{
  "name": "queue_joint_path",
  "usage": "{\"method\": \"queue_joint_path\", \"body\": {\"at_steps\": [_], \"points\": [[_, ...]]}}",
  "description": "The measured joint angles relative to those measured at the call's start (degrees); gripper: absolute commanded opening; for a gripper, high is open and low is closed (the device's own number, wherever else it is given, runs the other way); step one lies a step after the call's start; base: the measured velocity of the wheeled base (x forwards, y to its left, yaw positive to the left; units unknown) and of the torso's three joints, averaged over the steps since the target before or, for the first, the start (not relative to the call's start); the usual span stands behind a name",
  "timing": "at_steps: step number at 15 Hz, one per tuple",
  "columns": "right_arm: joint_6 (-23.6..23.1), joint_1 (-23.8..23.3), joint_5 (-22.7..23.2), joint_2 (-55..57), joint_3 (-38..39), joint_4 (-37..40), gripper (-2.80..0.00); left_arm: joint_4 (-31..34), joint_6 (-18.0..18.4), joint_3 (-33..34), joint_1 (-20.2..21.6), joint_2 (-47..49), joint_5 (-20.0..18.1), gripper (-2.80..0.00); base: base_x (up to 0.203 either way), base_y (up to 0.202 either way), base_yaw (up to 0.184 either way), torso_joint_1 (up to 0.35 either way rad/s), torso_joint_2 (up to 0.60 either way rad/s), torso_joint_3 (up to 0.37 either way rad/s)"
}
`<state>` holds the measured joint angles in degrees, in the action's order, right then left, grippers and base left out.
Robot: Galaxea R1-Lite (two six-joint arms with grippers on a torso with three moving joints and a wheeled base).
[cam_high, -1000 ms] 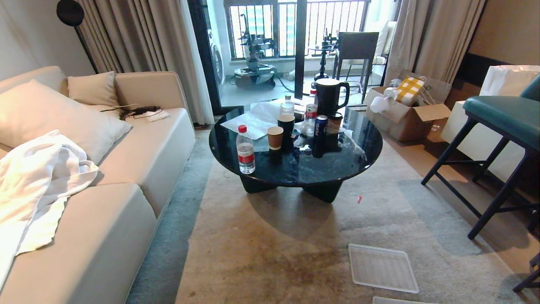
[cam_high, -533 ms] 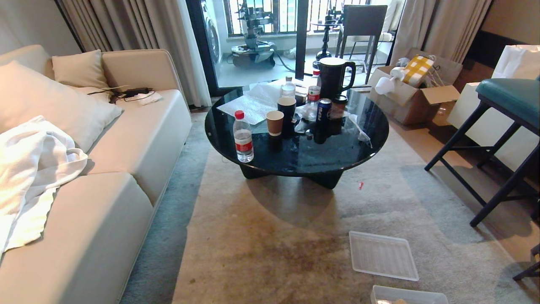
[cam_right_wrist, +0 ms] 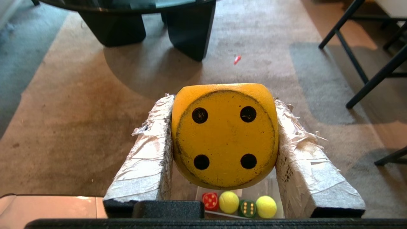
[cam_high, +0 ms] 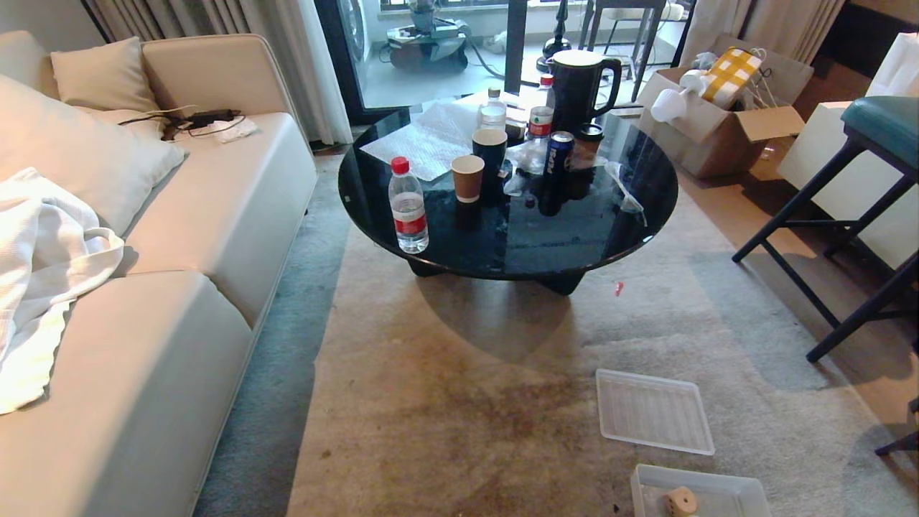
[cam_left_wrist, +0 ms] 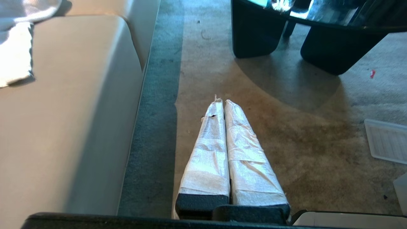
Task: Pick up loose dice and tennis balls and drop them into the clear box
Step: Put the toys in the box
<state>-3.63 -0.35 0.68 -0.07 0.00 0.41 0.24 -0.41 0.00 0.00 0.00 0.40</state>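
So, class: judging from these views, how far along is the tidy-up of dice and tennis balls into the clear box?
Done: the clear box already holds a tan die; the right wrist view shows a red die, a green die and two tennis balls below the gripper. In hand: the right gripper clamps a yellow die. Left: dropping it. The left gripper is shut, idle.

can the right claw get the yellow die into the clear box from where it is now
Probably yes. The right claw is shut on the yellow die, and the clear box shows directly beneath it, open-topped, holding a red die, green die and two tennis balls. Nothing blocks the drop.
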Motion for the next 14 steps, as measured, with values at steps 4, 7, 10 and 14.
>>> {"method": "queue_joint_path", "body": {"at_steps": [4,7,10,14], "points": [[0.0,0.02,0.0,0.0,0.0,0.02,-2.8,0.0,0.01,0.0,0.0,0.0,0.0,-2.8,0.0,0.0,0.0,0.002,0.0,-0.199],[-0.02,0.02,-0.02,0.0,0.0,0.02,-2.8,-0.02,0.0,0.0,0.0,0.0,0.01,-2.8,0.0,0.0,0.0,0.002,0.0,-0.198],[0.0,0.0,0.0,0.0,0.0,0.02,-2.8,0.0,0.0,0.0,0.0,0.0,0.01,-2.8,0.0,0.0,0.0,0.002,0.01,-0.197],[-0.02,0.02,-0.02,0.0,0.0,0.03,-2.8,0.0,0.0,0.0,0.0,0.0,0.01,-2.8,0.0,0.0,0.0,0.002,0.0,-0.196]]}}
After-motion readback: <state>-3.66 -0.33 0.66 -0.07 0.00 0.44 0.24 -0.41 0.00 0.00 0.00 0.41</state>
